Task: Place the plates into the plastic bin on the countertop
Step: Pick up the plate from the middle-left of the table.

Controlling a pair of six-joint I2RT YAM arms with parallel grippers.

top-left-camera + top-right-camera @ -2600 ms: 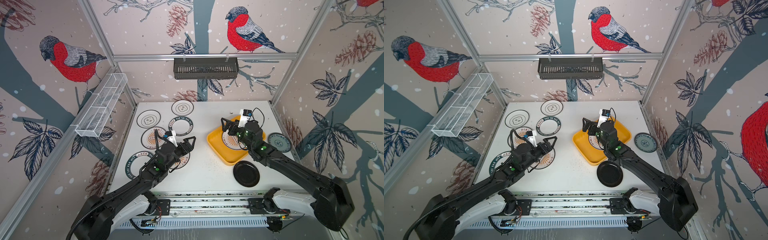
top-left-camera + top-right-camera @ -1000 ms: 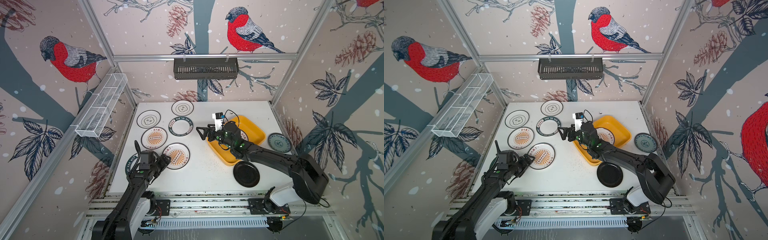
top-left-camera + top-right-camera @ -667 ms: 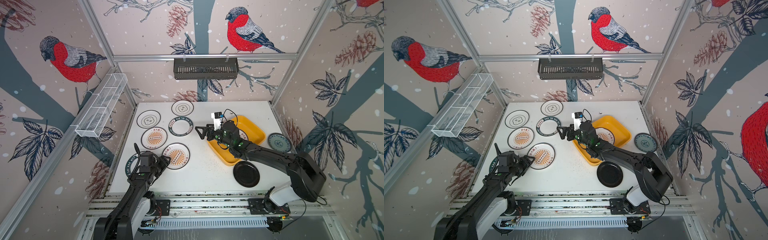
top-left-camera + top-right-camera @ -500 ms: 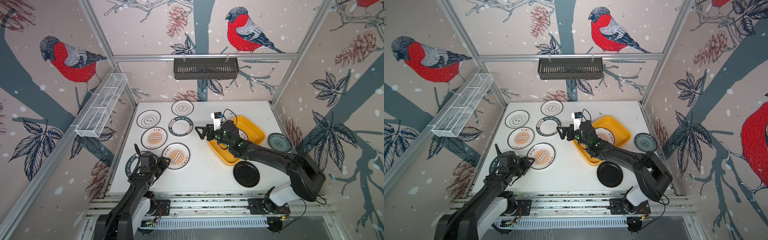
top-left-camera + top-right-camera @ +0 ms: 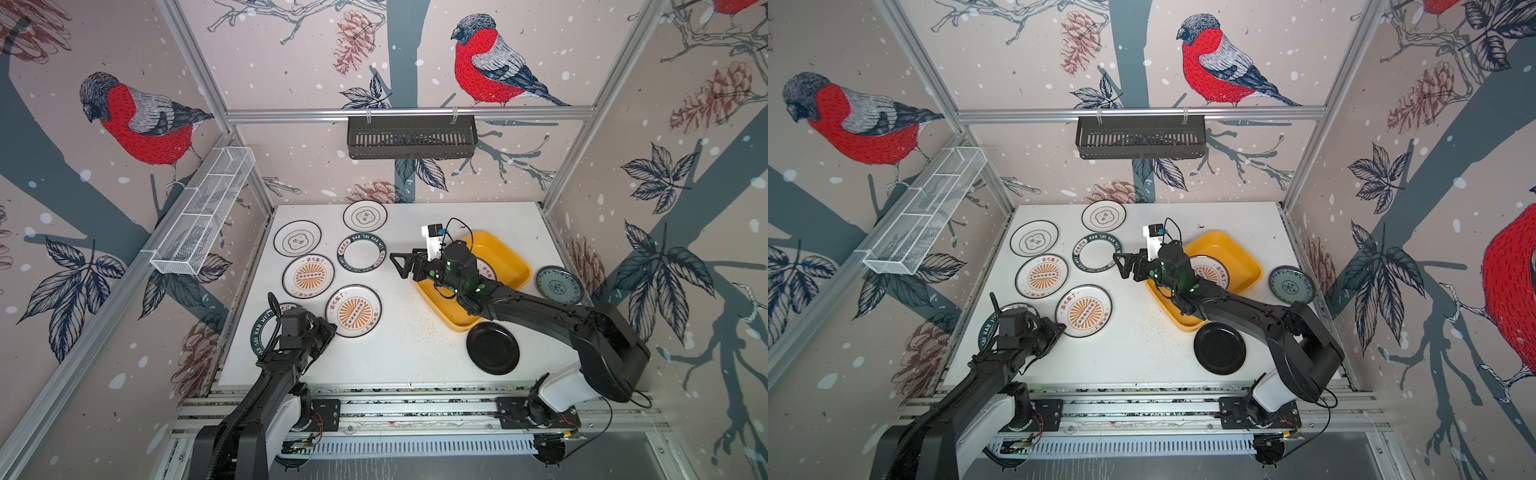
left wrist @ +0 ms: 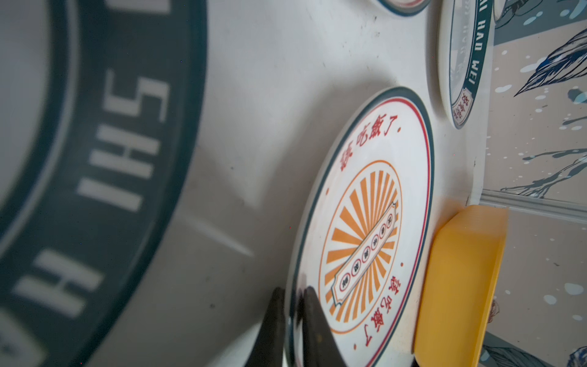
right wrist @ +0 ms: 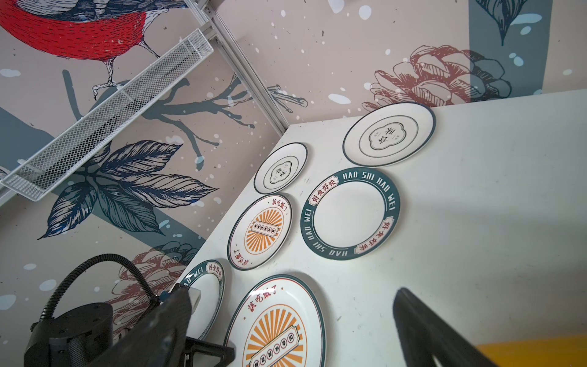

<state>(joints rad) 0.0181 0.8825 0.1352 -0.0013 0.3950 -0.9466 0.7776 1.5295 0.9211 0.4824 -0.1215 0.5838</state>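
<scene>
I see my left gripper (image 6: 293, 297) clenched on the rim of the round white orange-sunburst plate (image 5: 353, 311) — lying on the speckled white countertop (image 5: 415, 340), apart from the shallow yellow plastic bin (image 5: 507, 255). Right gripper (image 5: 398, 266) gapes wide beside that bin.

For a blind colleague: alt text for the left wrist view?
The left gripper pinches the rim of an orange sunburst plate on the white countertop. The yellow bin lies beyond it; a dark lettered plate looms blurred nearby.
</scene>
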